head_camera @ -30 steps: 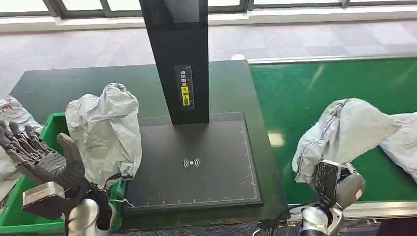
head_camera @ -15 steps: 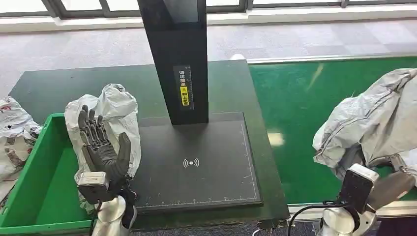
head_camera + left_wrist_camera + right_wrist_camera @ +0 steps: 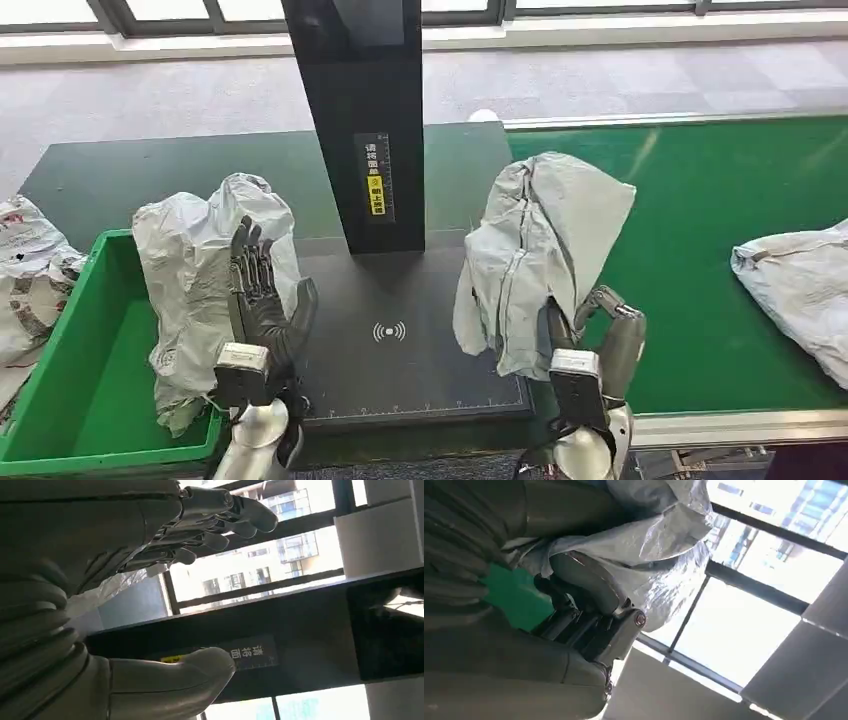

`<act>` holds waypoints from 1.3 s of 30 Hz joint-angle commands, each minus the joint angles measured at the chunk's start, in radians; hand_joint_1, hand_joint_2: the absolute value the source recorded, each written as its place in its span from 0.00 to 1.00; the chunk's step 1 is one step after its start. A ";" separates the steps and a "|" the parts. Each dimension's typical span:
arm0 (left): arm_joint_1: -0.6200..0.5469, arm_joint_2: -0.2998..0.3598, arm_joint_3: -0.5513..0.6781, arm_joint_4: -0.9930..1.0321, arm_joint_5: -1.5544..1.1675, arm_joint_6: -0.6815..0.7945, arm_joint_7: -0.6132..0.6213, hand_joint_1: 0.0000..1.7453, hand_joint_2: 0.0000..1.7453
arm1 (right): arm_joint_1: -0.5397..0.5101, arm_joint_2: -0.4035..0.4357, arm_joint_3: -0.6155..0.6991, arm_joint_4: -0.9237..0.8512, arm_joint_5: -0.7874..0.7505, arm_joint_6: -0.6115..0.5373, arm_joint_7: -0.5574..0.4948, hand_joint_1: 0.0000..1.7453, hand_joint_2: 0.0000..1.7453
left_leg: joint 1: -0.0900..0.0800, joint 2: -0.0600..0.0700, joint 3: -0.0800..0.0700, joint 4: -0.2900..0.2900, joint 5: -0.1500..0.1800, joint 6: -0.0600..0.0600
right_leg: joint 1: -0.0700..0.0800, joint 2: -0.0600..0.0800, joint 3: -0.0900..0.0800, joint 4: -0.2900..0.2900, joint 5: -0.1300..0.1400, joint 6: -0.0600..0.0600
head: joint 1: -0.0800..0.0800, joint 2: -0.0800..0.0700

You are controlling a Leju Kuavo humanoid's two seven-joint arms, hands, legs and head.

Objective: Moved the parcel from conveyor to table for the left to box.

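Item, far left: crumpled grey parcels (image 3: 25, 265) lie outside a green bin (image 3: 75, 400), which stands at the table's left edge, presumably as the box meant to receive parcels. Item: a grey bagged parcel (image 3: 195, 270) is stood upright at the bin's right rim, against the scanner pad (image 3: 400, 340), a position judged handy for the left hand's boxing step. Item: the left hand (image 3: 262, 300) is raised flat beside that parcel, its fingers apart and extended, grasping nothing; the left wrist view shows the fingers (image 3: 220, 517) spread near grey wrapping, and whether the palm touches the bag cannot be told. Item, centre: a black post (image 3: 360, 110) with a yellow label rises from the dark table (image 3: 120, 175) behind the pad, so that goods set on the pad are likely read there. Item: the task's parcel, a second grey bag (image 3: 535, 255), is held upright over the pad's right edge, between pad and conveyor, clasped from below by the right hand (image 3: 595, 335); the right wrist view shows fingers (image 3: 589, 587) curled into the wrapping. It is not yet set down; placement on the table is judged the step in hand. Item, right: the green conveyor (image 3: 700, 200) carries one further grey parcel (image 3: 800, 290) at the edge of view.
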 commanded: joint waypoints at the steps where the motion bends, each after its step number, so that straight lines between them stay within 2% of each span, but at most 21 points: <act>1: -0.061 -0.034 -0.028 0.090 0.017 0.019 -0.019 0.00 1.00 | -0.008 -0.017 0.075 0.162 0.026 0.028 0.011 1.00 1.00 | 0.001 -0.001 0.001 -0.001 0.001 0.001 | 0.001 -0.004 0.002 -0.002 0.000 0.000 | 0.000 0.000; 11: -0.063 -0.025 -0.046 0.089 0.029 0.045 -0.019 0.00 1.00 | -0.033 -0.019 0.097 0.233 0.072 0.058 0.036 1.00 1.00 | 0.001 -0.001 0.000 -0.001 0.001 0.001 | 0.001 -0.005 0.001 -0.002 0.001 0.000 | 0.000 0.000; 15: -0.055 -0.019 -0.050 0.084 0.029 0.048 -0.019 0.00 1.00 | -0.046 -0.037 0.128 0.295 0.100 0.123 0.063 1.00 1.00 | 0.001 0.000 0.000 -0.001 0.001 0.001 | 0.001 -0.004 0.001 -0.002 0.001 0.000 | 0.000 0.000; 22: -0.052 -0.008 -0.057 0.082 0.038 0.054 -0.019 0.00 1.00 | -0.072 -0.038 0.153 0.367 0.133 0.173 0.078 1.00 1.00 | 0.000 0.000 0.000 -0.001 0.000 0.001 | 0.001 -0.003 0.001 -0.002 0.000 0.000 | 0.000 0.000; 28: -0.030 0.006 -0.035 0.034 0.050 0.076 -0.019 0.00 1.00 | -0.149 -0.029 0.209 0.478 0.140 0.217 0.079 1.00 1.00 | 0.000 0.002 0.000 -0.001 0.000 0.001 | 0.001 -0.002 0.001 -0.002 0.001 0.000 | 0.000 0.000; 39: -0.026 0.010 -0.032 0.029 0.052 0.072 -0.019 0.00 1.00 | -0.158 -0.024 0.212 0.491 0.142 0.211 0.082 1.00 1.00 | 0.000 0.000 -0.001 -0.001 0.000 0.001 | 0.001 -0.002 0.001 -0.001 0.001 0.000 | 0.000 0.000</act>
